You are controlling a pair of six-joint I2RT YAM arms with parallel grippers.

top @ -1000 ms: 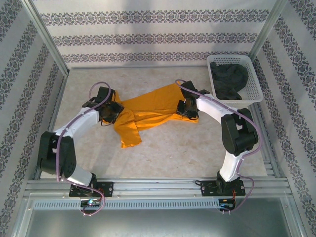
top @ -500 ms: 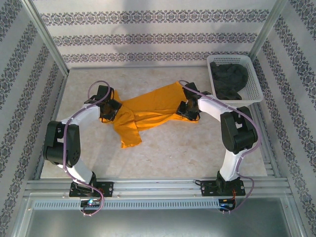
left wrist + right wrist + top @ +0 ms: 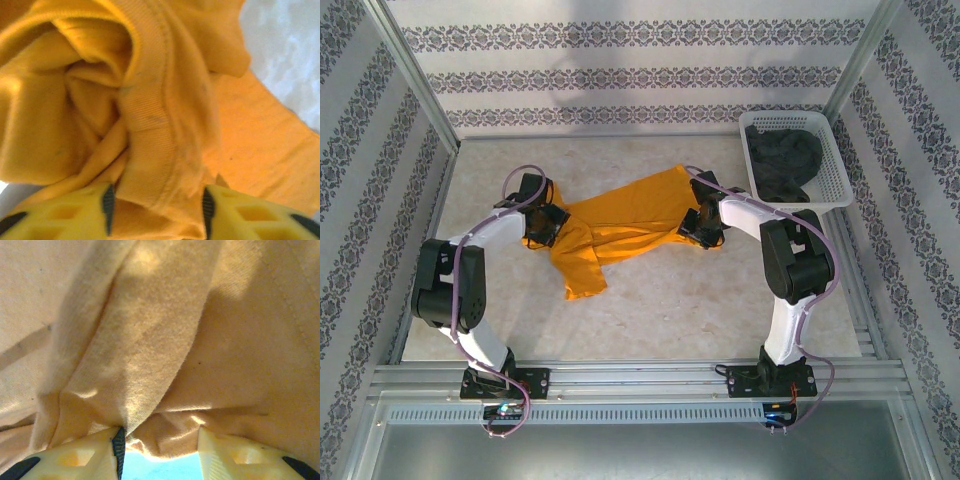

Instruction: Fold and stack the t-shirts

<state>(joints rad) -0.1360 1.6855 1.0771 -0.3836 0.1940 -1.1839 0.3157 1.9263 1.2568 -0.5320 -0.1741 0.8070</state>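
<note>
Nearest the bases, the mustard-orange t-shirt [image 3: 620, 228] lay crumpled mid-worktop [image 3: 670, 310]. The left gripper [image 3: 542, 226] at its nine o'clock edge hovered over the ribbed collar with partly closed fingers [image 3: 65, 215]; the right gripper [image 3: 703, 226] at three o'clock was partly open at bunched fabric. Farther, at one o'clock, the charcoal t-shirt [image 3: 782, 160] filled the basket [image 3: 825, 195]. Uneven pulling might twist the cloth. No writing was legible.

My arms are white shells with chunky black joints, a lilac cable looping along each. My left gripper [image 3: 156, 210] and right gripper [image 3: 160, 450] have yellow lattice fingers with black pads.
</note>
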